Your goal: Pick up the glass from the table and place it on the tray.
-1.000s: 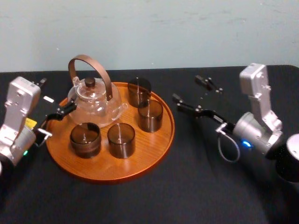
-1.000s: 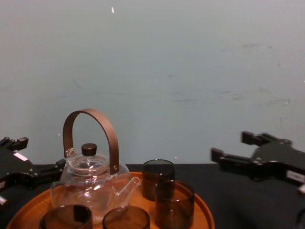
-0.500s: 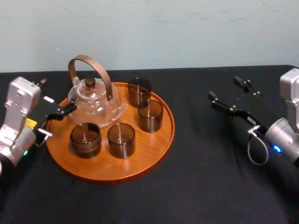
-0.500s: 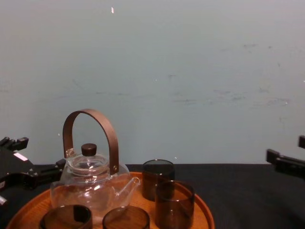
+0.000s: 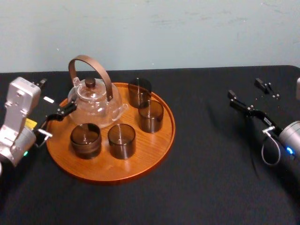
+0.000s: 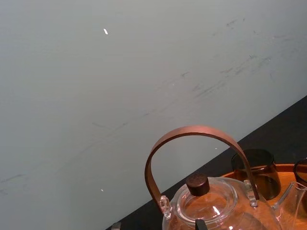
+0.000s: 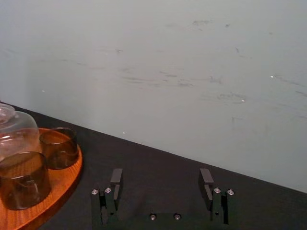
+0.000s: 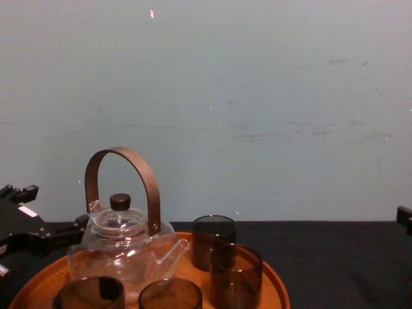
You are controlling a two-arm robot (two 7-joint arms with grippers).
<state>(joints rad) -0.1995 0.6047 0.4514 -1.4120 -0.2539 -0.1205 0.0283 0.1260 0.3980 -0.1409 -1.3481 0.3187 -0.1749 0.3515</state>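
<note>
Right end effector [image 5: 244, 88] hangs over the right side of the surface [image 5: 206, 154] in the head view, well apart from the tray [image 5: 159, 150]; its fingers are spread wide with nothing between them. Over on the left, the left end effector [image 5: 58, 94] sits at the tray's left edge, also spread and empty, one finger just beside the teapot [image 5: 96, 101]; four dark glasses [image 5: 121, 139] stand on the tray, two in front of the teapot and two to its right.

From the left wrist view, the teapot [image 6: 211, 206] looms close, its brown handle arching over the lid; one glass stands beyond it on the tray.

From the right wrist view, the right end effector [image 7: 160, 182] shows both fingers far apart above the surface; the tray with two glasses lies off to one side.

From the chest view, teapot and glasses stand upright inside the tray's rim [image 8: 273, 278]; the left end effector [image 8: 45, 206] sits low at the left.
</note>
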